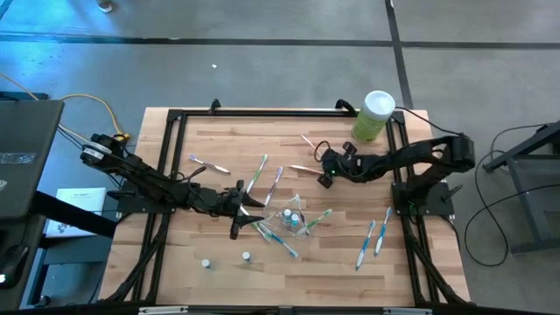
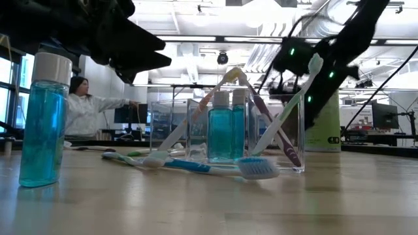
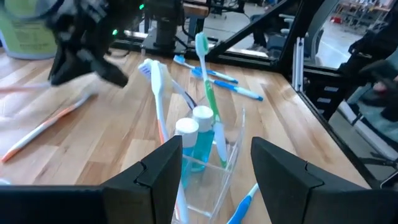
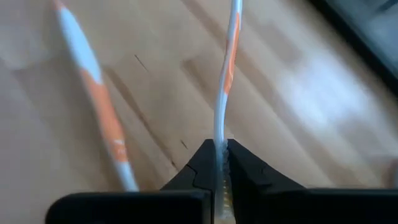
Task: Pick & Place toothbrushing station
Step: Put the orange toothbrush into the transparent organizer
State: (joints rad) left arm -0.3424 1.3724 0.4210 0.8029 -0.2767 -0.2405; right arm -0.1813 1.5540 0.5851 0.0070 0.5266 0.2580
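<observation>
Task partly done. Clear holder [image 1: 291, 213] at centre of high view holds two teal bottles [image 2: 221, 127] and a few upright toothbrushes [image 3: 206, 81]. Remaining: loose brushes lie around holder and at lower right [image 1: 373, 238]; two small bottles [image 1: 226, 260] at lower left.

Right gripper [image 4: 220, 163] clenched on orange-white toothbrush [image 4: 224, 81], upper right of centre. Second orange brush [image 4: 93, 87] lies beside it.

Left gripper [image 3: 214, 171] partly open, empty, straddling the holder.

High view straight down; low view level, close; both share clear cup [image 1: 291, 213]
</observation>
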